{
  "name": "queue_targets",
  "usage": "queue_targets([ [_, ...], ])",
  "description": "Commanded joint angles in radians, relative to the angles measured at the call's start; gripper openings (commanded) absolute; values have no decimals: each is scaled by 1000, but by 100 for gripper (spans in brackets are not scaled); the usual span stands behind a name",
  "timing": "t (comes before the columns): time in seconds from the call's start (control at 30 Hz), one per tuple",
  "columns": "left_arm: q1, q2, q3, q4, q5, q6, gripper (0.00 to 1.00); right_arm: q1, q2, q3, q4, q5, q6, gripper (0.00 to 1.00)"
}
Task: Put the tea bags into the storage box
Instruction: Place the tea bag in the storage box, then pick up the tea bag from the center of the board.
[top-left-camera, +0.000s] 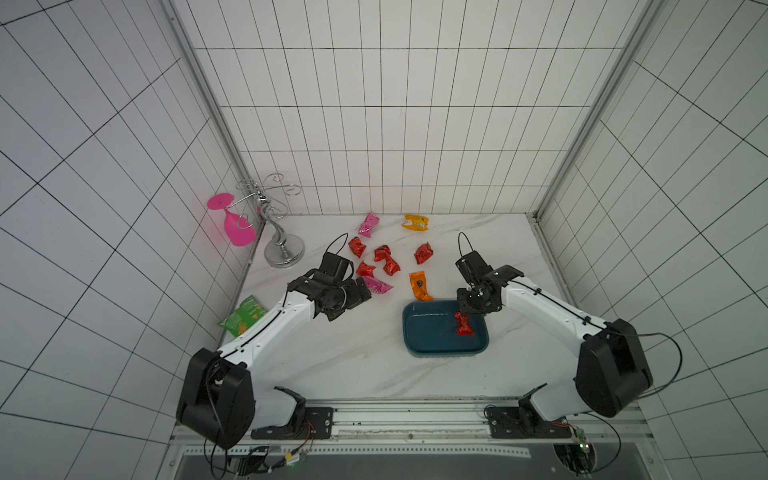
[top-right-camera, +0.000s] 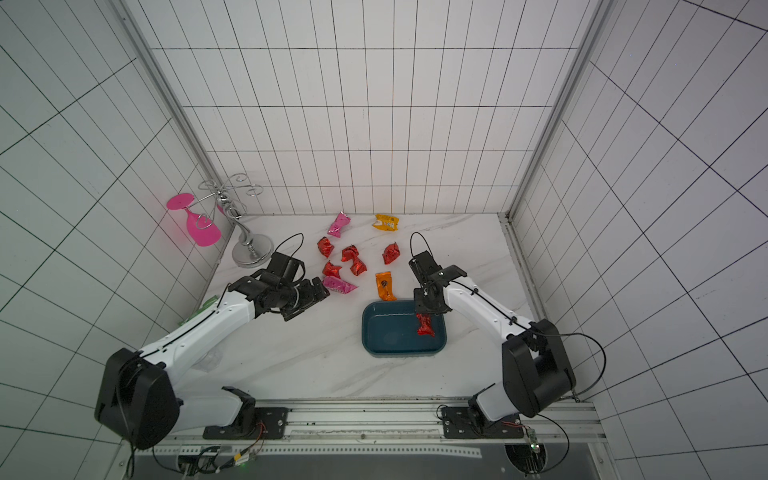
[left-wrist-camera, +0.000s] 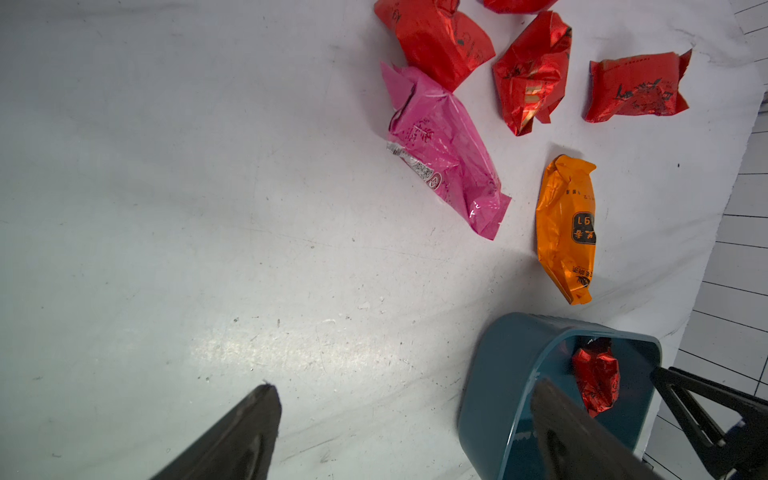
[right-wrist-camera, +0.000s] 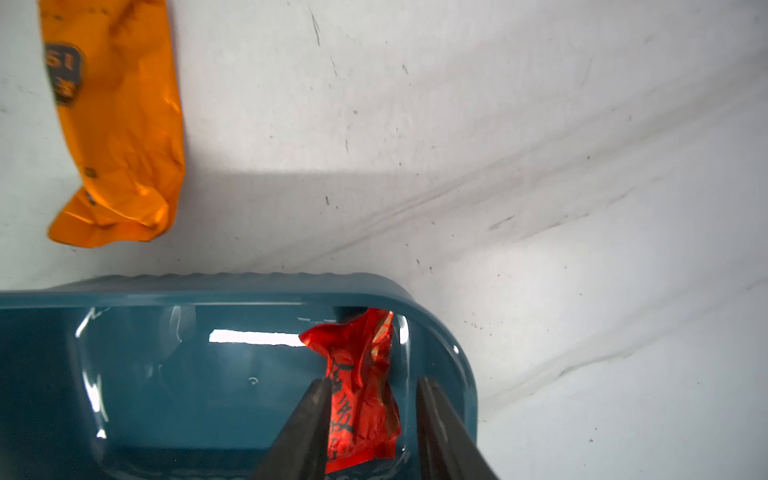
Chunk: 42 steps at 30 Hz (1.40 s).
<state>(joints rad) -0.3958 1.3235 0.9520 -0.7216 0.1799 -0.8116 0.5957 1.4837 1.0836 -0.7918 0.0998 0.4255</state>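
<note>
I see a white marble-look table (top-left-camera: 332, 374) with thin grey veins, closed on three sides by walls of white tiles (top-left-camera: 374, 124) with dark lines. At the near edge runs a metal rail (top-left-camera: 415, 419) where both arms are mounted. In the far left corner stands a silver wire rack (top-left-camera: 276, 232), and a pink glass (top-left-camera: 235, 224) hangs on it upside down. A green snack bag (top-left-camera: 243, 316) lies near the left edge, partly behind my left arm.

The storage box (top-left-camera: 419, 332) sits on the table in front of the right arm. One red tea bag (right-wrist-camera: 361, 390) lies inside it, close to the wall on the right arm's side. The other tea bags are still on the table beyond the box: an orange one (top-left-camera: 420, 286) just beside the far rim, a group of red ones (top-left-camera: 384, 259), a pink one (left-wrist-camera: 440, 153) near the left gripper, another pink one (top-left-camera: 368, 224) and a yellow one (top-left-camera: 415, 222) near the back wall.

My right arm reaches forward and bends down over the box. The right gripper (right-wrist-camera: 372, 419) points into it, its jaws partly apart on both sides of the red bag; I see a gap on one side, so the bag seems free. My left arm stretches toward the middle of the table, and the left gripper (left-wrist-camera: 407, 432) hangs low with jaws wide, holding nothing.
</note>
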Motion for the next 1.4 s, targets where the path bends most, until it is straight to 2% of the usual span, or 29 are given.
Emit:
queue_targets([
  [0.0,0,6,28,4,-19,10,97,5,-1,108,-31,-49,-35,40],
  [0.17,4,5,26,18,-19,2,97,4,107,237,-8,-124,-61,46],
  [0.37,27,1,41,-14,-17,21,97,10,320,399,28,-209,-60,53],
  [0.73,61,-93,9,-93,-63,52,98,62,586,605,25,-239,-67,54],
  [0.83,68,-114,1,-107,-74,56,97,63,633,632,25,-234,-66,47],
  [0.97,76,-140,-5,-138,-102,60,98,63,670,662,12,-218,-74,13],
  [1.03,78,-154,-14,-149,-115,60,98,62,668,662,6,-211,-76,2],
  [1.2,83,-173,-42,-123,-112,52,98,63,617,647,0,-185,-80,0],
  [1.37,84,-129,-5,-113,-70,60,97,64,503,618,-14,-196,-70,0],
])
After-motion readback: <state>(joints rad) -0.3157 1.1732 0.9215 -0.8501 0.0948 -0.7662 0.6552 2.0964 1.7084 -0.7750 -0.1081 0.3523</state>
